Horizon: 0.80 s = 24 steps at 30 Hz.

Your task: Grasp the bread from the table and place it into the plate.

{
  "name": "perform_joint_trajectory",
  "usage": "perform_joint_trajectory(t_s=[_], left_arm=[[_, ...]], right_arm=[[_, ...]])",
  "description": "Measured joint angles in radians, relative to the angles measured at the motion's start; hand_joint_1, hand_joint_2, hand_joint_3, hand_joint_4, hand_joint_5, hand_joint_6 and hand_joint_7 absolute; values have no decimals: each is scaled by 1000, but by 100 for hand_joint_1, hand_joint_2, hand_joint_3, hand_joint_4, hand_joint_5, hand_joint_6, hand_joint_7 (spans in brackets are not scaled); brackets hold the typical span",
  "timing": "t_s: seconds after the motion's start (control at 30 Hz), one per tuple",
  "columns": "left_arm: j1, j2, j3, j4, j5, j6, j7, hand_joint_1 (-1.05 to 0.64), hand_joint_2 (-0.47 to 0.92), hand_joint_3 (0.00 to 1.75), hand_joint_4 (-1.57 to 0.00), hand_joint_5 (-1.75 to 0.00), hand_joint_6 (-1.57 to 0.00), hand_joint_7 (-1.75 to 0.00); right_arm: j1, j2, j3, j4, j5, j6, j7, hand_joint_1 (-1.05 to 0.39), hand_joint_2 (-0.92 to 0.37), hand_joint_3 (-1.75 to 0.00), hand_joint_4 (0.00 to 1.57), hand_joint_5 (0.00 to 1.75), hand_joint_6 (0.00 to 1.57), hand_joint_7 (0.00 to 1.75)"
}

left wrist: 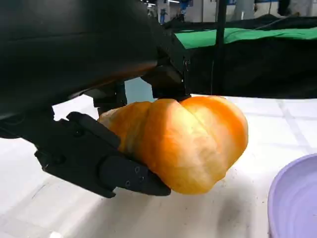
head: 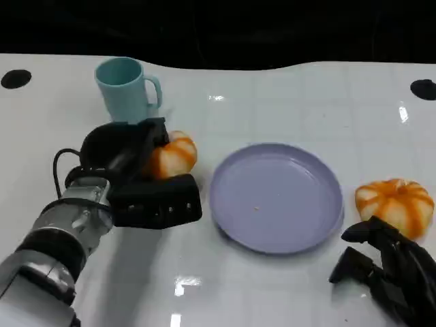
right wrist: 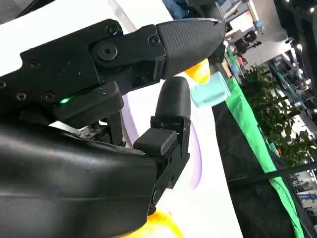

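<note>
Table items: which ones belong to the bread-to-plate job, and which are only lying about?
Job:
- orange pumpkin-shaped bread, held by left hand
- round lilac plastic plate

Lying about:
- light blue plastic mug
- second orange bread, near right hand

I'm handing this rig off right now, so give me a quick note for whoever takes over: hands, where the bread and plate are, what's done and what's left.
Left hand: fingers closed around the left bread, beside the blue mug; whether it is lifted off the table is unclear.
Right hand: holds nothing, fingers apart, just in front of the second bread.
Purple plate: empty, between the two breads.
Done: left bread grasped.
Left: carry it right, release it in the plate.
</note>
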Motion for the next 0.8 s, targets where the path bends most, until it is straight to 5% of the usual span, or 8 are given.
perform_joint_trajectory(t_s=[0.43,0.8], left_arm=[[0,-39,31,-68,-49,-232,54,-9,50,123,-87,-175,-69,-175],[-26,-98,7,-76,-51,-293,-95,-18,56,125,-94,-175,-78,-175]], right_arm=[[-17,-2,-8,25,3,-3,15,-53,-92,-22,67,148,62,114],[-13,-2,-3,24,3,-15,21,-52,-92,-22,66,152,60,120]])
